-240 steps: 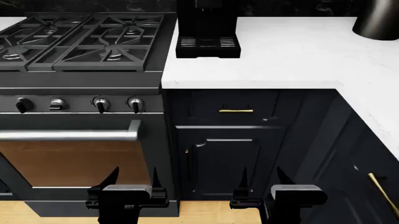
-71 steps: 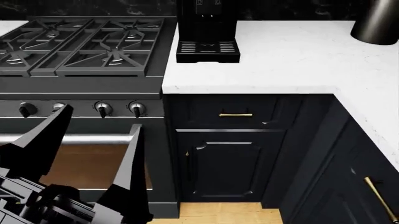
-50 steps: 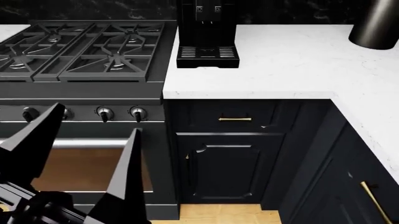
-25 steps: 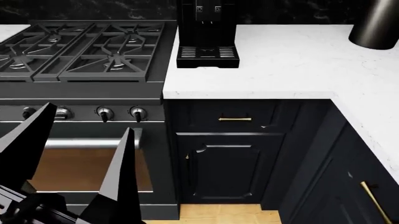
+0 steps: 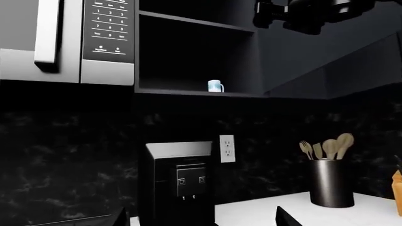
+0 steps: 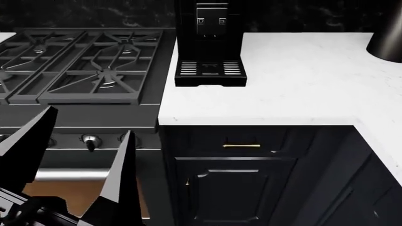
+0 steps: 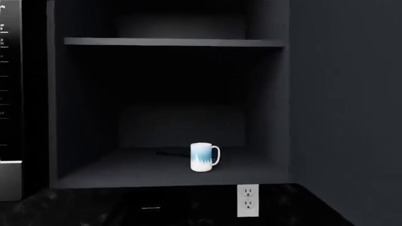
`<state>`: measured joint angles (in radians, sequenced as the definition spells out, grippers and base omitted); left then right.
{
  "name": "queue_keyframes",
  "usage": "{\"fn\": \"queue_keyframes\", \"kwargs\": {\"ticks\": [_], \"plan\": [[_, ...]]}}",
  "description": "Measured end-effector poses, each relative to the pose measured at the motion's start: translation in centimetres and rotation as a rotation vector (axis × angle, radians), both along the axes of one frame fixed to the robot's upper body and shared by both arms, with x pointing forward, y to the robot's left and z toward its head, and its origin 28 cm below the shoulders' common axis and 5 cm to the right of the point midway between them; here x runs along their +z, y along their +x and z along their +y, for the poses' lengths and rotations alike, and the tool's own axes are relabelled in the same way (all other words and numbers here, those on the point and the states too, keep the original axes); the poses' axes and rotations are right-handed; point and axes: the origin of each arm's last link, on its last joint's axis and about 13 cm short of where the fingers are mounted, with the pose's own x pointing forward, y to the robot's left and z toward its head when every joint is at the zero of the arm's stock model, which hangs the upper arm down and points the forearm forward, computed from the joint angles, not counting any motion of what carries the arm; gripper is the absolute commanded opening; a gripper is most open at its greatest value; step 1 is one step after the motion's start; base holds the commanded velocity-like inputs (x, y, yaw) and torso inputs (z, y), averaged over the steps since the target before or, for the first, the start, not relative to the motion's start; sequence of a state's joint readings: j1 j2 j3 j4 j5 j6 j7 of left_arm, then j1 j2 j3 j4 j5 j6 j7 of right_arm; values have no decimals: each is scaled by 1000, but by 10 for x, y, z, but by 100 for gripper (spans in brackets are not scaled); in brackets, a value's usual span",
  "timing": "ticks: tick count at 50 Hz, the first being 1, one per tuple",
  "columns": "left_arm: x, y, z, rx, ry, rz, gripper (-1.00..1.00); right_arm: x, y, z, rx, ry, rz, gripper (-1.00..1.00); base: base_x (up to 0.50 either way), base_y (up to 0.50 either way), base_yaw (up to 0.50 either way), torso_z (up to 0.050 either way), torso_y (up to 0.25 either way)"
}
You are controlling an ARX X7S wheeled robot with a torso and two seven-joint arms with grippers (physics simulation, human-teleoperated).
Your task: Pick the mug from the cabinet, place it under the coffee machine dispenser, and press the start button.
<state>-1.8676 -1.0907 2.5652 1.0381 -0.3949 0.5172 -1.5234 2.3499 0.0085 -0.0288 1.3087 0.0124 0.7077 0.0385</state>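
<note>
Dark kitchen: white table (image 6: 295, 80) beside a black gas stove (image 6: 82, 61), black marbled backsplash (image 5: 69, 155) behind. Coffee machine (image 6: 210, 42) upright at the table's back edge, touching the stove side, slotted drip tray (image 6: 210, 68) in front, nothing on it. Dispenser (image 5: 189, 181) seen as a black block under the machine's pale lid (image 5: 179, 149). Mug (image 7: 202, 157) upright on the lower shelf of the open dark cabinet (image 7: 169, 169), near the front edge, handle toward the outlet side; same mug (image 5: 215, 86) small and far in the left wrist view, above the machine. Microwave (image 5: 63, 42) next to the cabinet. Wall outlet (image 7: 247, 200) under the shelf. Black utensil holder (image 5: 331, 183) with wooden spoons on the table. Left pincer (image 6: 78, 155) low at the head view's left, fingers (image 6: 119, 179) spread apart, pinching nothing. Right pincer (image 5: 308, 14) raised near the cabinet top, partly seen; spread or pressed together cannot tell.
</note>
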Motion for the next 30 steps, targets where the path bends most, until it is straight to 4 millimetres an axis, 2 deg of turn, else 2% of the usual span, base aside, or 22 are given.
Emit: {"fn": "queue_keyframes", "kwargs": {"ticks": [30], "plan": [[-1, -2, 0, -1, 5, -6, 100, 0, 0, 0, 0, 0, 0, 100, 401, 0, 0, 0, 1]]}}
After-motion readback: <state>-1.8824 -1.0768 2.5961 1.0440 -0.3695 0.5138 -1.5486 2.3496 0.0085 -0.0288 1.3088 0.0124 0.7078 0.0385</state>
